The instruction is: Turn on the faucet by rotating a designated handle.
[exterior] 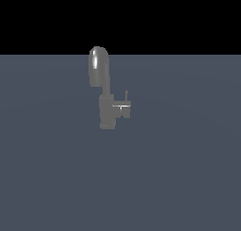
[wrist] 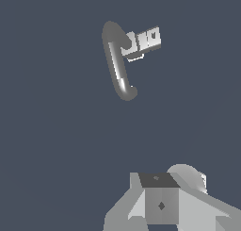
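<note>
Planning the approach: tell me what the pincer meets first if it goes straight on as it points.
Most likely bare floor; the faucet and handle lie off to one side. Depth is uncertain.

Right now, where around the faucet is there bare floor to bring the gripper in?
Bare floor surrounds the faucet on all sides. The only tight spot is beside the handle on the exterior view's right, against the body. The gripper is apart from it.

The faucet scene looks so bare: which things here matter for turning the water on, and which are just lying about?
Part of the job:
- the faucet, grey, standing upright with an arched spout
- the handle, a small stub with a thin upright pin, on the exterior view's right of the body
- the gripper, far from the faucet, touching nothing

Just there:
- the floor, plain dark surface; nothing else lies on it
</note>
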Controlling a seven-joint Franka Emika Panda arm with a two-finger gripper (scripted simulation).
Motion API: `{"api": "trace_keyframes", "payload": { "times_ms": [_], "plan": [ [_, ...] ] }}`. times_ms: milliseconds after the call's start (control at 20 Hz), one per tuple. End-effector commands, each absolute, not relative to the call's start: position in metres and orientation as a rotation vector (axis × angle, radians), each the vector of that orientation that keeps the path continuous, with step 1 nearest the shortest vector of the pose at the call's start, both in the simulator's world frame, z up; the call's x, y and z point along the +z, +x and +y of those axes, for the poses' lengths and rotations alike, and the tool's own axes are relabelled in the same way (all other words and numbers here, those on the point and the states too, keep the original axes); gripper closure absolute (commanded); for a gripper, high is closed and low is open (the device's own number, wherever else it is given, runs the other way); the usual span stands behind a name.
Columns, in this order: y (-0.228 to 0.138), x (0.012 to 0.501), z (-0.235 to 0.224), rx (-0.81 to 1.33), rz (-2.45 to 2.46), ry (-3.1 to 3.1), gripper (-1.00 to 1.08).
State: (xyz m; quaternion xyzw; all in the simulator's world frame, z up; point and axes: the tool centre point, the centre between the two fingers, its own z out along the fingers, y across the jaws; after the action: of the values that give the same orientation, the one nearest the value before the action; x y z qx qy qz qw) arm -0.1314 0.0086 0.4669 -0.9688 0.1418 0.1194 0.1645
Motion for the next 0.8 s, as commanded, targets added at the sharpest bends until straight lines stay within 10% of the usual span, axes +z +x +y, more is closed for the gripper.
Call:
{"api": "trace_keyframes", "payload": {
  "times_ms": [0,750],
  "plan": [
    [-0.116,0.460,0.007,0.388,0.455,-2.710,1.08],
    [-0.033,0.399,-0.011,0.657,0.737,-2.353,1.08]
  ]
}}
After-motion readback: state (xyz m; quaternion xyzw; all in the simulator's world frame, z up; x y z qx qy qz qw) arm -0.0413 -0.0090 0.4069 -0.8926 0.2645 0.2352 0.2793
